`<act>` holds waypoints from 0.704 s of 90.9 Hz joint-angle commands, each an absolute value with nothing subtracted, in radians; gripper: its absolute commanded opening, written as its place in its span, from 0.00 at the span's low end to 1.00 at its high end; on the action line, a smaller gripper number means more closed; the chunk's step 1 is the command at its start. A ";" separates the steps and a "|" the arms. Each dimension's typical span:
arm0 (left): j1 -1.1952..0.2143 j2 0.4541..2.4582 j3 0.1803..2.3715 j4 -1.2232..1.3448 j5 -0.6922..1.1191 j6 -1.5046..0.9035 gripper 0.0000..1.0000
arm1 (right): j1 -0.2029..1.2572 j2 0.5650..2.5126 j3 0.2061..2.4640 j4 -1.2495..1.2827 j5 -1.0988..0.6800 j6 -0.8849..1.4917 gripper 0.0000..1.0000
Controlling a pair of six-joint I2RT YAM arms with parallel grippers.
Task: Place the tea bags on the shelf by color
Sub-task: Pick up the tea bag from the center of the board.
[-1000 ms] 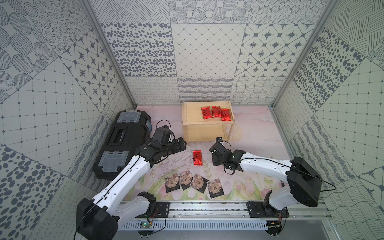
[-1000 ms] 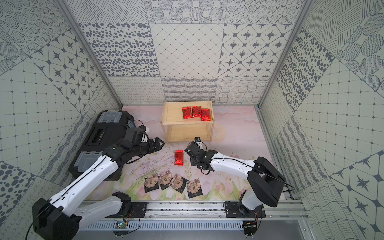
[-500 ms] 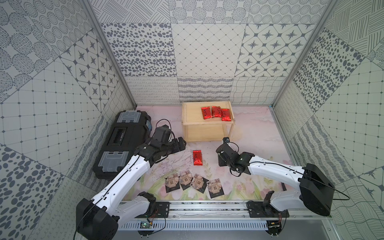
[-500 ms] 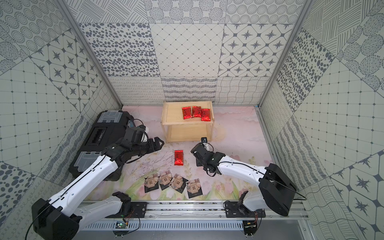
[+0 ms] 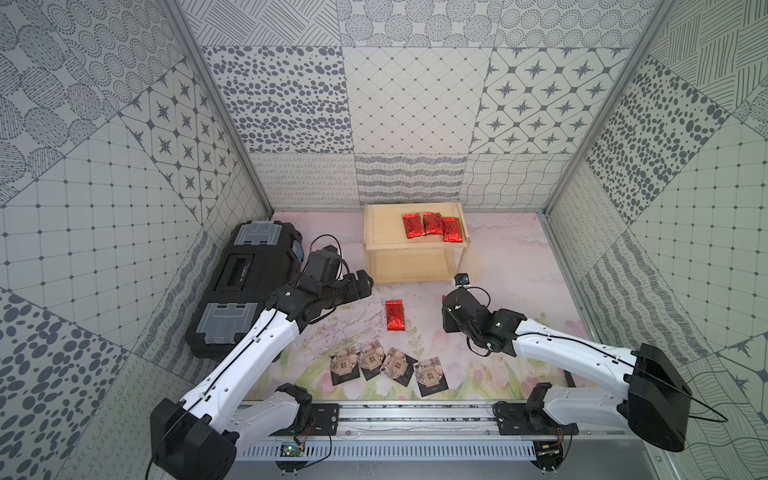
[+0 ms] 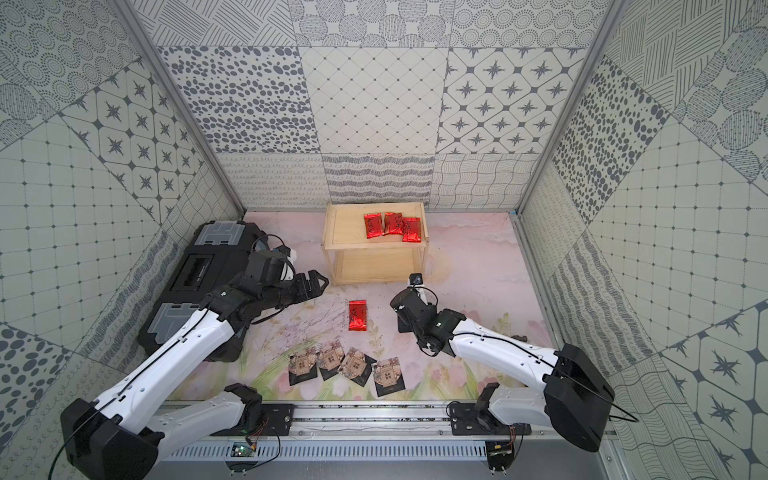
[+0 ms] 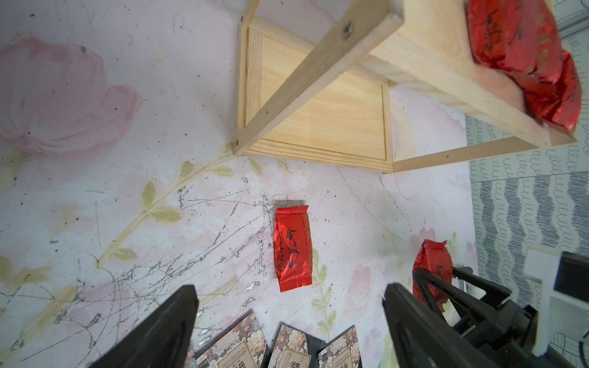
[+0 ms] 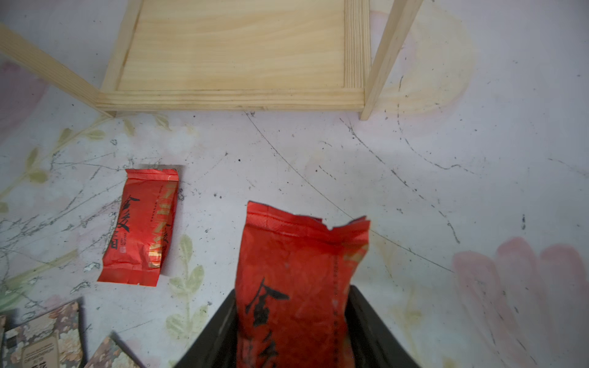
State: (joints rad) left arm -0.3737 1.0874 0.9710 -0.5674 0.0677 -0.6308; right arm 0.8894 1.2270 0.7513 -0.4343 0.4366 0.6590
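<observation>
The right claw (image 8: 291, 299) is clamped on a red bag (image 8: 296, 255) and has slid sideways, away from the loose red bag (image 5: 395, 316) on the surface (image 5: 519, 266). The left claw (image 7: 288, 296) has spread slightly wider (empty). Three reds (image 5: 432, 224) sit on the shelf (image 5: 411, 259), so the held one probably joins them.

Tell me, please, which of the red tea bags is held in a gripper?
The red tea bag clamped in the right gripper; three red bags lie atop the shelf, and a loose red bag lies flat on the mat.
</observation>
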 commanded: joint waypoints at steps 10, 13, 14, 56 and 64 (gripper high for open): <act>-0.373 1.063 0.988 -0.590 0.041 -0.594 0.97 | 0.887 1.137 0.754 -0.504 0.470 0.664 0.52; -0.373 1.064 0.994 -0.584 0.043 -0.596 0.97 | 0.887 1.117 0.758 -0.524 0.476 0.664 0.51; -0.373 1.064 0.996 -0.583 0.045 -0.597 0.97 | 0.887 1.109 0.759 -0.529 0.478 0.666 0.51; -0.367 1.116 1.077 -0.593 0.111 -0.574 0.98 | 0.873 1.074 0.954 -0.672 0.502 0.613 0.51; -0.364 1.117 1.084 -0.589 0.113 -0.573 0.98 | 0.873 1.102 1.037 -0.698 0.504 0.585 0.52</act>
